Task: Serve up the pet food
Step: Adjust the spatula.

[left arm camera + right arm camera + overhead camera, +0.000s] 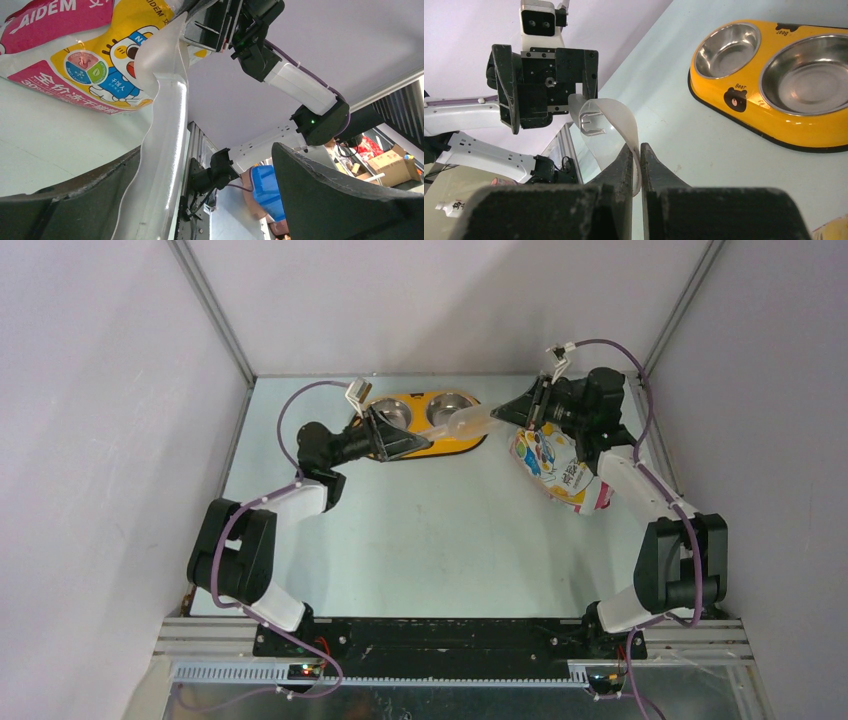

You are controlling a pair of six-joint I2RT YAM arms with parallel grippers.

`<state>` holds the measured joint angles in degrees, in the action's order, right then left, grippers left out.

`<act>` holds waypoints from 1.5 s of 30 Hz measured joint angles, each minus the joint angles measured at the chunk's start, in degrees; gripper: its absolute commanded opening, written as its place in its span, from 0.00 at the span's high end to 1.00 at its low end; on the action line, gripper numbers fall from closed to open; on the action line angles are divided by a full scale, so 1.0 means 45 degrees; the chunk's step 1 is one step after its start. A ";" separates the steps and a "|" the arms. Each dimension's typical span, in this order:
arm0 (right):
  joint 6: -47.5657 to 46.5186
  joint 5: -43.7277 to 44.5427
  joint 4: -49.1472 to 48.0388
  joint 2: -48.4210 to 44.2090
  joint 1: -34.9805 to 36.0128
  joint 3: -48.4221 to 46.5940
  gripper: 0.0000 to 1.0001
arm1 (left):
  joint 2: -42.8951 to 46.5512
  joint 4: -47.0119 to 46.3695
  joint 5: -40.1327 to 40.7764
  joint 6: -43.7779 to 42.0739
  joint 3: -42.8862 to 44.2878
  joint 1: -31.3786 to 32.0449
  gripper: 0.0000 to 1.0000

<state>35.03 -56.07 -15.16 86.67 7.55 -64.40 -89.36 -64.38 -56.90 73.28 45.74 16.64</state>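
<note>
The clear plastic scoop hangs over the yellow double bowl, stretched between the two grippers. My right gripper is shut on the thin edge of the scoop. My left gripper stands open, and the scoop's handle runs between its fingers, close to the left one. The pet food bag, yellow-white with a cartoon cat and a pink base, lies on the table under the right arm. No kibble shows. Both steel cups look empty.
The bowl sits at the back centre of the table. The bag lies to its right. White walls with metal posts close in the back and both sides. The arm bases stand on the near rail.
</note>
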 measured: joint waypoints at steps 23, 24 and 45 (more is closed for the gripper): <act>0.0369 0.0321 -0.1044 0.0233 0.0447 0.0413 1.00 | 0.0146 0.0500 0.0199 -0.0087 0.0000 0.0000 0.28; 0.0379 0.0321 -0.1059 0.0233 0.0447 0.0413 1.00 | 0.0146 0.0534 0.0214 -0.0087 0.0000 0.0000 0.29; 0.0471 0.0238 -0.1146 0.0282 0.0452 0.0452 1.00 | 0.0389 0.1972 0.0398 -0.1209 0.0019 -0.0015 0.88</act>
<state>37.15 -55.00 -20.32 87.94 9.58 -62.37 -87.61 -55.51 -55.11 67.83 45.82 16.58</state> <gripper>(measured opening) 0.070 0.307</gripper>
